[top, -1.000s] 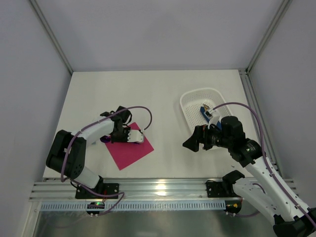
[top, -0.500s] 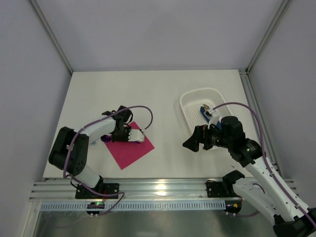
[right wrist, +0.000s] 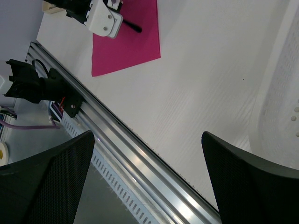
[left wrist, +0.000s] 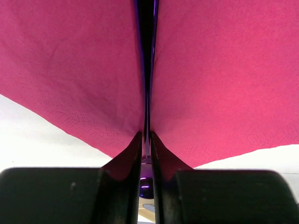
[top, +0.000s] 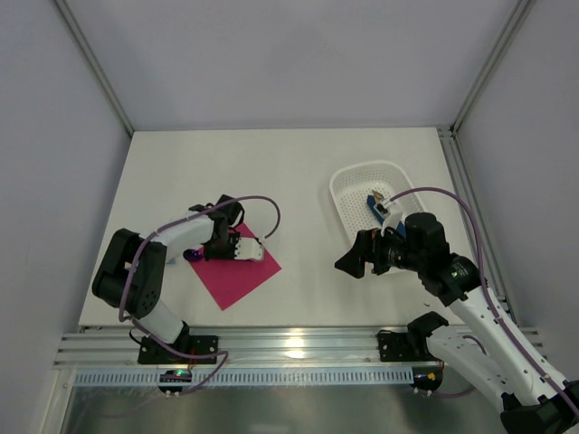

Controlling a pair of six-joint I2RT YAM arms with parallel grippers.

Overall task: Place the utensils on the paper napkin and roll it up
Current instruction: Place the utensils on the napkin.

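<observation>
The magenta paper napkin [top: 237,273] lies flat on the table at front left and fills the left wrist view [left wrist: 210,70]. My left gripper [top: 257,253] rests low over its left corner. Its jaws stand almost together on either side of the thin handle [left wrist: 147,46] of a dark purple utensil. The handle runs out over the napkin [right wrist: 126,46], and the glossy round head [top: 192,256] sticks out behind the gripper, off the paper. My right gripper [top: 348,264] hovers open over bare table with nothing between its fingers.
A white perforated basket [top: 348,194] stands at the right and holds a blue strip [top: 374,206]. The metal rail [right wrist: 140,158] runs along the table's front edge. A pale beige piece [left wrist: 150,212] shows under the left fingers.
The left arm's elbow has shifted slightly to the right while its gripper stays over the napkin's corner. The right arm has not moved.
</observation>
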